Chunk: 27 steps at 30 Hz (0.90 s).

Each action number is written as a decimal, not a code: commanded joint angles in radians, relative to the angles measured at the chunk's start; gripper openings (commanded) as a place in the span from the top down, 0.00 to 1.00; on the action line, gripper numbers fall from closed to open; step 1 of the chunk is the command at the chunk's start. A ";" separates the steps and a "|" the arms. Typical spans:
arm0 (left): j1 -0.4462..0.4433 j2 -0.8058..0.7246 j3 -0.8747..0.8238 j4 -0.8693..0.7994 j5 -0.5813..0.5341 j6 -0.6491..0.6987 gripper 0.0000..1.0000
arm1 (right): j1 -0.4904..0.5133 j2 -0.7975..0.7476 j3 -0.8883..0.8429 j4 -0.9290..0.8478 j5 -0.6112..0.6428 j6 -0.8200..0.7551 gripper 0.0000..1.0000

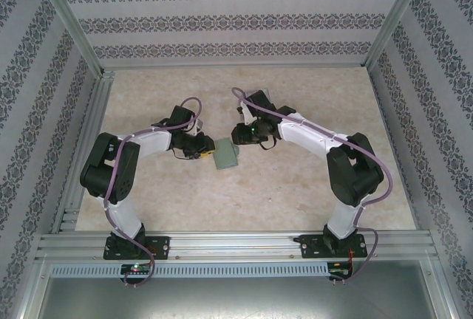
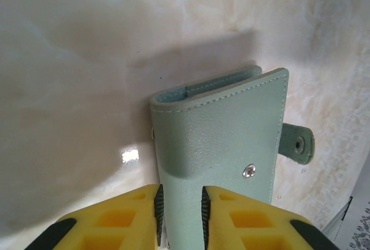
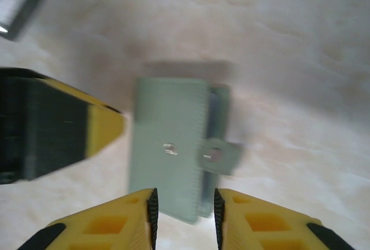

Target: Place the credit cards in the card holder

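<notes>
We see the card holder lying closed in the middle of the bench, between both arms. The left end effector straddles one edge, fingers close together; we cannot tell if they pinch it. The right end effector hovers over the other end, fingers spread, holding nothing.

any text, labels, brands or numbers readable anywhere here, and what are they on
No text can be read in any view.
card holder: plain cover with a metal snap, no lettering.
wallpaper: bands of ornament, no letters.
credit cards: too blurred to read any print.
</notes>
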 commanded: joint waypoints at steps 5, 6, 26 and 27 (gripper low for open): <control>0.008 0.006 -0.023 0.067 0.039 -0.025 0.84 | 0.032 0.128 0.025 0.092 -0.136 0.097 0.64; 0.007 0.006 -0.025 0.066 0.039 -0.024 0.84 | 0.035 0.142 0.031 0.094 -0.137 0.099 0.64; 0.003 0.032 -0.074 0.126 0.056 -0.060 0.93 | 0.040 0.213 0.067 0.011 -0.043 0.087 0.63; 0.002 0.034 -0.079 0.127 0.056 -0.061 0.95 | 0.041 0.210 0.064 0.026 -0.053 0.094 0.63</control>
